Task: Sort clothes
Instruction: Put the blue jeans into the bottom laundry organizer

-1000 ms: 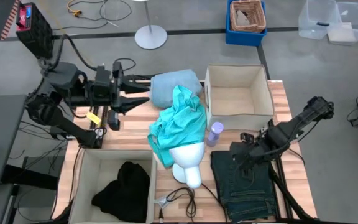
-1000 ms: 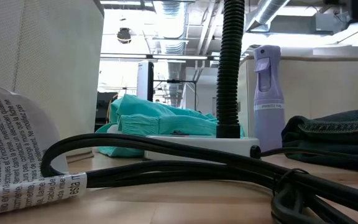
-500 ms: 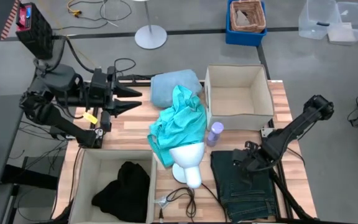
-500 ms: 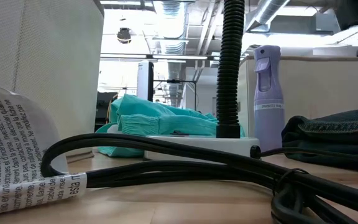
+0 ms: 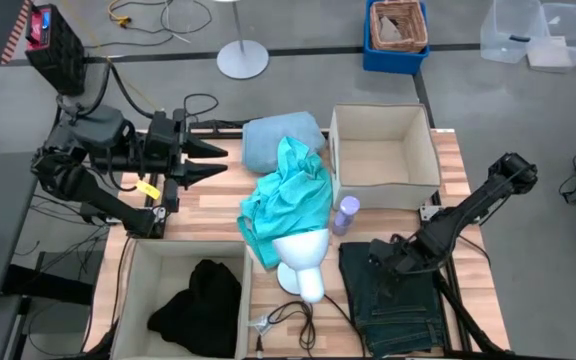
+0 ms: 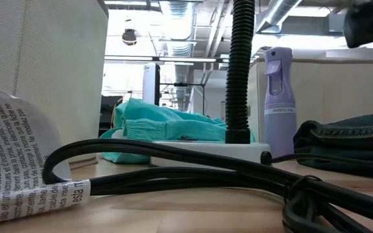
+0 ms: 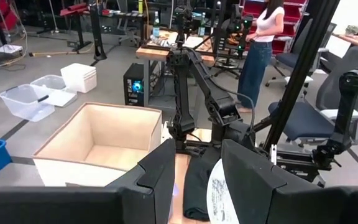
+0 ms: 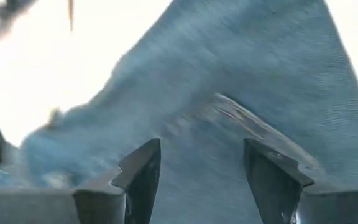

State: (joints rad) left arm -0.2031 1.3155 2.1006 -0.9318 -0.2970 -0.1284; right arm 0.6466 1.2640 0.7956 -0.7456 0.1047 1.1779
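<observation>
Rt wrist blurred, overexposed; rest sharp

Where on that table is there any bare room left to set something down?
The open box at the far right holds nothing. Bare wood shows between the left gripper and the teal shirt. The centre is crowded: shirt, desk lamp, lilac bottle, jeans.

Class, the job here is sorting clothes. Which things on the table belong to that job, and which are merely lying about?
Belong to the job: black garment in the near-left box; jeans under the open right gripper; teal shirt; pale blue garment; empty box.

Lying about: white desk lamp; lilac spray bottle; black cables.
</observation>
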